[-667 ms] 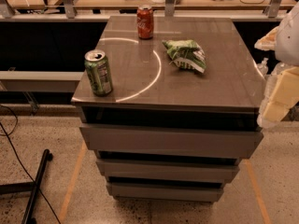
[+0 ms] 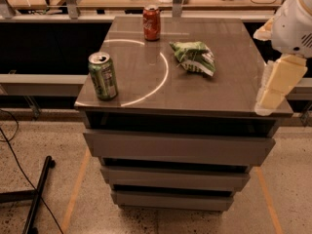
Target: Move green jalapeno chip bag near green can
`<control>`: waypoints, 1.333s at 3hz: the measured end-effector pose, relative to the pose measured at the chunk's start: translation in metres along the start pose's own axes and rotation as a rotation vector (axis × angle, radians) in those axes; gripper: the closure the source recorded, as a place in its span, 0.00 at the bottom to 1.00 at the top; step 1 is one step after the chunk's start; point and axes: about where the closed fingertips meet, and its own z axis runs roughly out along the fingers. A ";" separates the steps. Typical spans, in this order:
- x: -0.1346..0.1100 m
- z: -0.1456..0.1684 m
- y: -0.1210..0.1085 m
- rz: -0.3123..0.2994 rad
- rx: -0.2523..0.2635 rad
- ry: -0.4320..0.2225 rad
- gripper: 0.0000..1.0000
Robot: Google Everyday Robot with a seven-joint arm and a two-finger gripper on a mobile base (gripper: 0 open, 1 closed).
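The green jalapeno chip bag [image 2: 193,56] lies crumpled on the right middle of the grey cabinet top [image 2: 141,89]. The green can [image 2: 103,75] stands upright near the front left corner, well apart from the bag. My gripper [image 2: 267,104], with cream-coloured fingers pointing down, hangs at the cabinet's right front edge, to the right of the bag and nearer the front, touching nothing. The white arm [image 2: 295,23] rises above it at the right edge of the view.
A red cola can [image 2: 151,23] stands upright at the back middle of the top. A white arc is marked on the surface between the cans. Drawers sit below the top. A desk with clutter runs behind; a black stand leg and cable lie on the floor at left.
My gripper has moved left and slightly up, closer to the cabinet's right front edge. The bag and both cans have not moved.
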 end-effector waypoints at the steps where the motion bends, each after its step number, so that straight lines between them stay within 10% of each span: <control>1: -0.027 0.026 -0.063 -0.038 0.054 -0.065 0.00; 4: -0.059 0.108 -0.153 -0.025 0.109 -0.169 0.00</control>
